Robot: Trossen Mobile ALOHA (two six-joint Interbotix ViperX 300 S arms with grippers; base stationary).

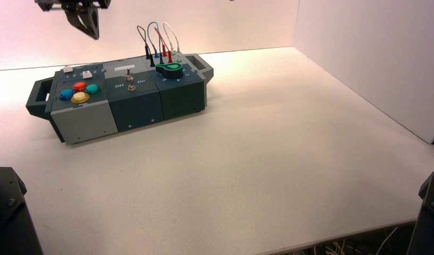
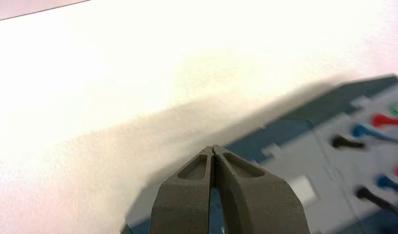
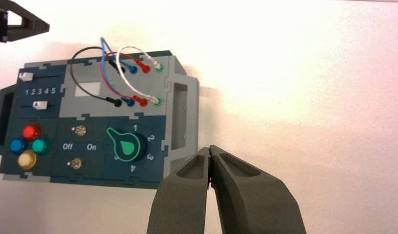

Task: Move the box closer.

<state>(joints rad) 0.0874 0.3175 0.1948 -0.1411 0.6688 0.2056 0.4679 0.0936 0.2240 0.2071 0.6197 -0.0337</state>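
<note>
The box [image 1: 124,95] stands at the far left of the white table, long, dark teal and grey, with a handle at each end. It bears four round buttons [image 1: 78,91], toggle switches [image 1: 130,79], a green dial [image 1: 169,68] and looped wires [image 1: 159,37]. My left gripper [image 1: 90,24] is shut and empty, held high behind the box's left end; its wrist view [image 2: 214,148] shows the box's back edge [image 2: 333,161] below it. My right gripper [image 3: 209,148] is shut and empty, above the table just off the box's right handle [image 3: 180,114]. It is out of the high view.
White walls stand behind the table [image 1: 257,159] and along its right side [image 1: 364,53]. Open table surface lies in front of and to the right of the box. The arm bases [image 1: 7,212] sit at the near corners. The switches are lettered "Off" and "On" [image 3: 80,146].
</note>
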